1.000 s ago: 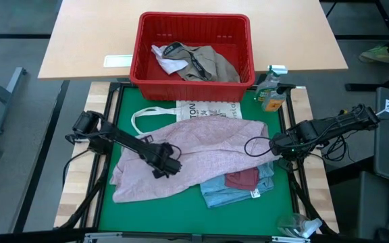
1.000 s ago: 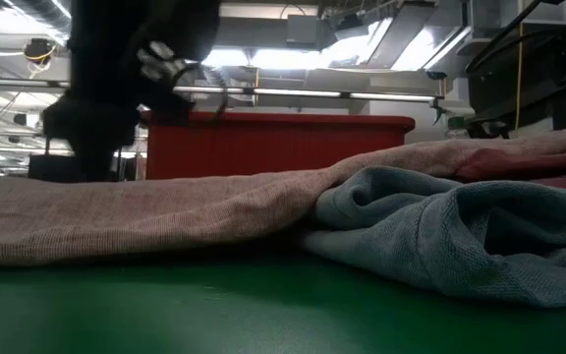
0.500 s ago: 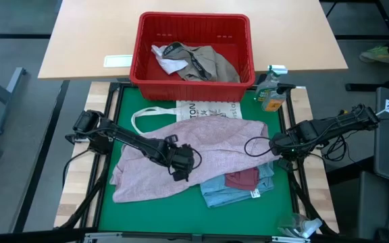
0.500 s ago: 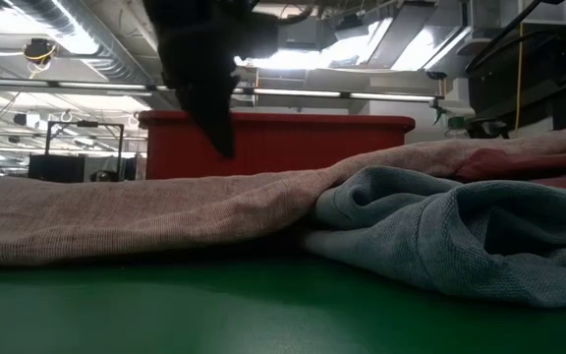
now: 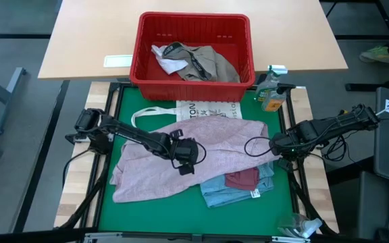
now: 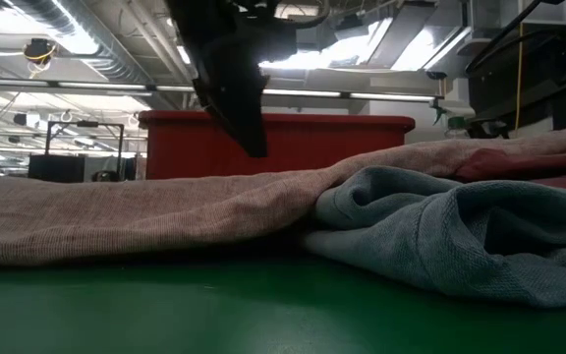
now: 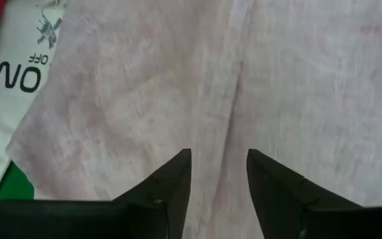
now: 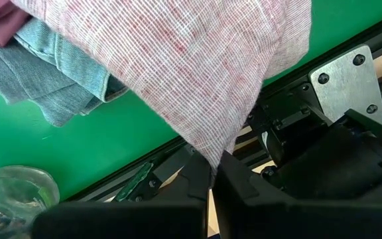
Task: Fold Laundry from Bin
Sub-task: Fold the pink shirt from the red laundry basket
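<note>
My biggest worry is the pale pink garment (image 5: 201, 152) spread on the green worktop (image 5: 154, 212) below the red bin (image 5: 193, 47): my right claw (image 8: 214, 174) pinches its corner shut and could drag it crooked. My left claw (image 7: 219, 174) hovers over it, parted and empty; closing carelessly bunches a wrinkle.

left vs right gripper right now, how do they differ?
The left gripper is open with nothing between its fingers; the right gripper is shut on a corner of the pink garment. The left hangs above the middle of that garment; the right sits at the mat's right edge, by the frame. Both are dark two-finger grippers at the same cloth.
</note>
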You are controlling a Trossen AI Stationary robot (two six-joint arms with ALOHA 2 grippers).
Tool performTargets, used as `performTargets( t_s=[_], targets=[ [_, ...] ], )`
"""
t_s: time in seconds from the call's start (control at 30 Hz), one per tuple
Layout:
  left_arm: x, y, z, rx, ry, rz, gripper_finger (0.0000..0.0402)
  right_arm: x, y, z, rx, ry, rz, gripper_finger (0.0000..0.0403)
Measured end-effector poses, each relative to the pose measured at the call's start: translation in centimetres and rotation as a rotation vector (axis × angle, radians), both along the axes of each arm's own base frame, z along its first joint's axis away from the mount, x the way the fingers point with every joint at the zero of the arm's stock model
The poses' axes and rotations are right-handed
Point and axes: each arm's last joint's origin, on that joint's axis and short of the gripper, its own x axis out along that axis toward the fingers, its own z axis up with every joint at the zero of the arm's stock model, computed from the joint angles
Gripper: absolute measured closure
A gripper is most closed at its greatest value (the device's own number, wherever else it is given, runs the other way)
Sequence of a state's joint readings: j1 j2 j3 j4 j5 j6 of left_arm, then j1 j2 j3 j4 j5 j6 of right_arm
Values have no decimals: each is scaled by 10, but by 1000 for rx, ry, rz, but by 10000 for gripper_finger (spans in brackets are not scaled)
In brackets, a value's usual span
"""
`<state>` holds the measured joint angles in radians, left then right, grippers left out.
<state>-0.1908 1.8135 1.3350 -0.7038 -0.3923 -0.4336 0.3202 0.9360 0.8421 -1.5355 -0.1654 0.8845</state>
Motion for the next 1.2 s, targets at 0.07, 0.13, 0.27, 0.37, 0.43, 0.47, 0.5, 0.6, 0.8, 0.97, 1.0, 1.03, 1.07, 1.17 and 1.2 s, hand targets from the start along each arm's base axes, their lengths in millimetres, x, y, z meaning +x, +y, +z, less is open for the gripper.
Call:
performTargets(
  t_s=[0.07, 0.13, 0.27, 0.37, 0.43, 0.47, 0.5, 0.6, 0.8, 0.97, 1.0, 1.03, 1.07, 1.17, 1.2],
  targets=[
    [3, 2, -3, 0, -6, 6, 259, 0, 0, 0, 0, 0, 0, 395],
    [6, 2, -10, -3, 6, 7, 261, 0, 0, 0, 0, 0, 0, 395],
    [11, 2, -27, 13, 50, 4, 267, 0, 0, 0, 0, 0, 0, 395],
    [13, 3, -35, 84, 60, 28, 272, 0, 0, 0, 0, 0, 0, 395],
    [15, 5, -37, 125, 48, 52, 279, 0, 0, 0, 0, -1, 0, 395],
    [15, 6, -37, 128, 46, 57, 287, 0, 0, 0, 0, -1, 0, 395],
    [15, 8, -37, 128, 46, 63, 298, 0, 0, 0, 0, -1, 0, 395],
    [16, 14, -37, 128, 44, 87, 352, 0, 0, 0, 0, -1, 0, 395],
    [16, 25, -36, 133, 39, 136, 397, 0, 0, 0, 0, -1, 0, 395],
    [14, 33, -36, 165, 69, 165, 399, 0, 0, 0, 0, -1, 0, 395],
    [13, 35, -37, 167, 80, 169, 399, 0, 0, 0, 0, -1, 0, 395],
    [12, 37, -37, 165, 89, 172, 399, 0, 0, 0, 0, -1, 0, 395],
    [12, 38, -37, 161, 96, 173, 399, 0, 0, 0, 0, 0, 0, 395],
    [11, 39, -37, 147, 108, 163, 390, 0, 0, 0, -2, 5, -1, 395],
    [11, 39, -37, 152, 111, 156, 385, -1, 0, 0, -2, 6, 0, 395]
  ],
)
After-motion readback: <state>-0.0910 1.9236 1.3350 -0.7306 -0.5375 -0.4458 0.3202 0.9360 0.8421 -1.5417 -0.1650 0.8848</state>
